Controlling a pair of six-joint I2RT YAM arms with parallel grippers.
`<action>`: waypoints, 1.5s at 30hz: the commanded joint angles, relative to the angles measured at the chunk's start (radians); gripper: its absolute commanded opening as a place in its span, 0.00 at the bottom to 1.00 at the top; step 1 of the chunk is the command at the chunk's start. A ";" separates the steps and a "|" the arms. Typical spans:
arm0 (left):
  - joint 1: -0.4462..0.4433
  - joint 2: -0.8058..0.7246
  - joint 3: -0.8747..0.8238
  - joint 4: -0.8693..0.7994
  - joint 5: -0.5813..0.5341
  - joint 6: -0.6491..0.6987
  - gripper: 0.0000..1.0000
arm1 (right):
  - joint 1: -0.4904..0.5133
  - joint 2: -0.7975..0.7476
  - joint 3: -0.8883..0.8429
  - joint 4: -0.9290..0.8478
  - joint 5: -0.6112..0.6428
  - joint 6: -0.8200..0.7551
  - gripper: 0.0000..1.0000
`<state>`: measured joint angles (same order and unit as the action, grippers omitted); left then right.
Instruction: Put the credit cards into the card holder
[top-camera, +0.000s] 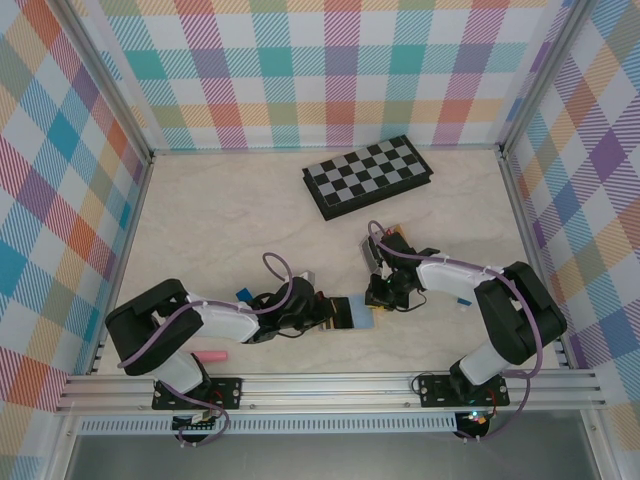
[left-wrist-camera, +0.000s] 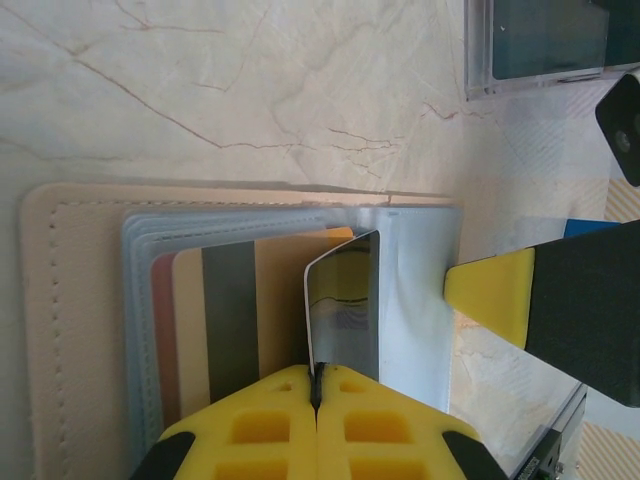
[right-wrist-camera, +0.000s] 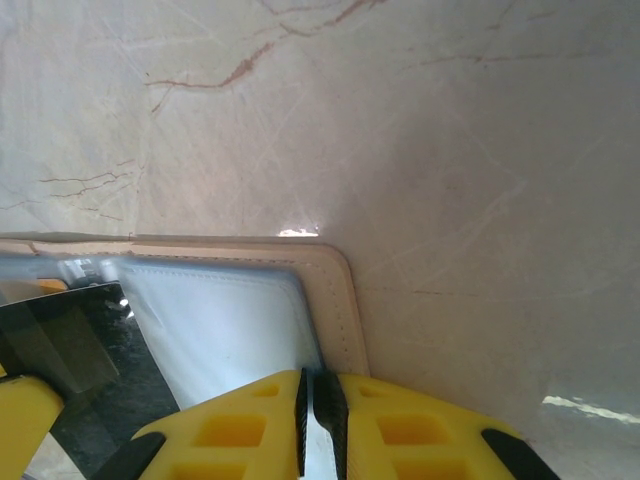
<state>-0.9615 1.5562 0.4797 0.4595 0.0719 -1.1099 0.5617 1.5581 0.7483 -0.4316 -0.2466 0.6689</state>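
Where the table (top-camera: 220, 230) meets the near rail, a pink pen (top-camera: 210, 356) is lying beside the left arm's base; just beyond, the left gripper (left-wrist-camera: 317, 385) is pinching a dark credit card (left-wrist-camera: 345, 300), jaws tight on its near edge, holding it over the light blue pockets of the open card holder (left-wrist-camera: 70, 330); the right gripper (right-wrist-camera: 320, 395) is clamping the holder's light blue inner flap at its edge; farthest off, a chessboard (top-camera: 368, 175) is resting.
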 joint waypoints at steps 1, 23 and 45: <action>-0.016 0.009 -0.012 -0.113 -0.027 0.025 0.00 | 0.009 0.073 -0.029 -0.001 0.052 -0.006 0.17; -0.032 0.185 0.187 -0.089 0.116 0.108 0.26 | 0.009 0.057 -0.030 0.008 0.029 0.008 0.17; -0.063 0.022 0.217 -0.332 -0.038 0.177 0.51 | -0.045 -0.218 0.045 -0.138 0.112 0.017 0.32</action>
<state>-1.0149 1.6329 0.7105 0.2260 0.0959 -0.9672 0.5388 1.3933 0.7502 -0.5076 -0.1814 0.6960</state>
